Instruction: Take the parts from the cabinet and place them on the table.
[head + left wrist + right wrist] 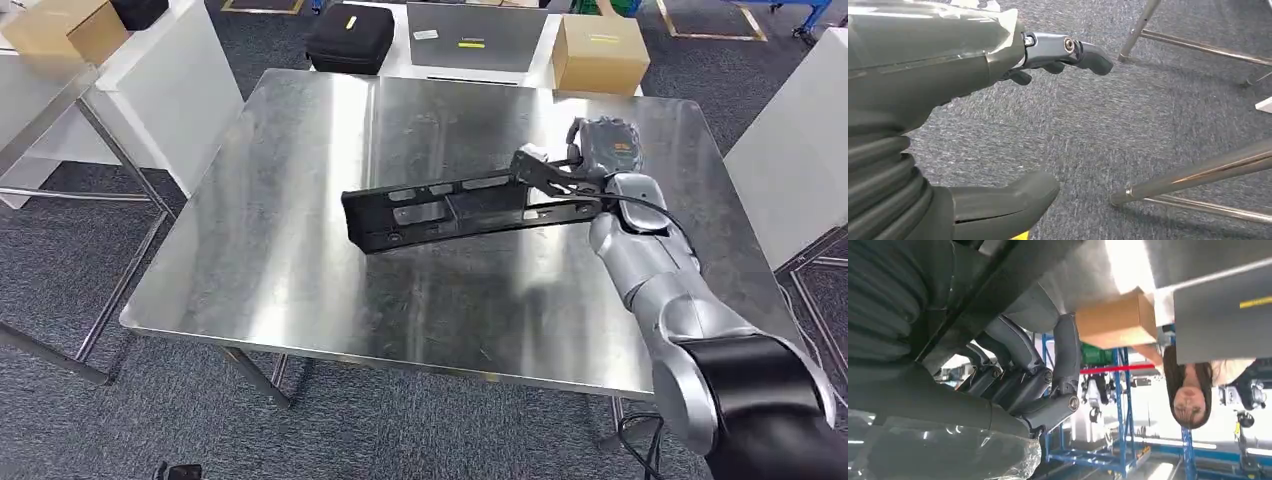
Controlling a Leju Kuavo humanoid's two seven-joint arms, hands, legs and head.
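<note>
Across the middle of the head frame, the long black part (455, 207) hangs over the steel counter (290, 270), its right end pinched by the right hand (585, 170). It looks stiff, light, and likely to swing when held by 1 end. Left hand (998, 125) fingers spread, holding nothing.

1 black part (455, 210), 2 cardboard boxes (600, 53), 1 case (349, 38).

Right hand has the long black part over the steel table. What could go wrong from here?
1. The right hand grips the long black plastic part at one end only; the far end may droop or swing and strike the shiny steel table first.
2. Released while tilted, it might slide on the smooth top.
</note>
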